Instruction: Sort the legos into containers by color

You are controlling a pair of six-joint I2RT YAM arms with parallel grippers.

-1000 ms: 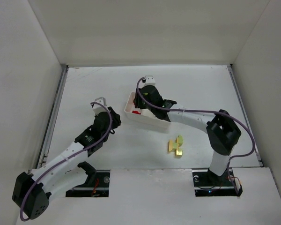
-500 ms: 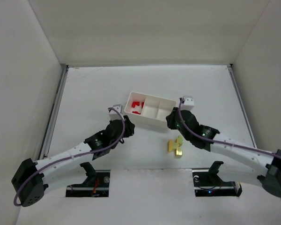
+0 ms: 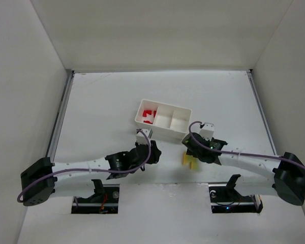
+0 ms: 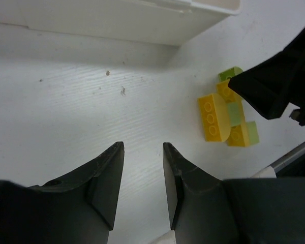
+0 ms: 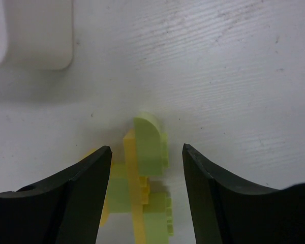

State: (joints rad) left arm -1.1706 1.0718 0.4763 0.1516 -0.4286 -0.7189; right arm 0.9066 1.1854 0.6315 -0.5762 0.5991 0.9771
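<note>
A cluster of yellow-orange and pale green legos (image 3: 190, 160) lies on the table in front of the white tray (image 3: 162, 130). Red legos (image 3: 149, 116) lie in the tray's left compartment; the other two compartments look empty. My right gripper (image 5: 146, 152) is open, its jaws straddling the green and yellow legos (image 5: 147, 142) without touching them. My left gripper (image 4: 142, 148) is open and empty over bare table, left of the same legos (image 4: 226, 117), with the right gripper's dark body (image 4: 274, 86) above them.
The tray's near wall (image 4: 117, 25) runs along the top of the left wrist view, and its corner (image 5: 35, 35) shows top left in the right wrist view. White walls enclose the table on three sides.
Both arms swung away from the tray toward the near middle of the table. The right gripper came down over the yellow-green cluster; the left gripper moved right, close to it.
</note>
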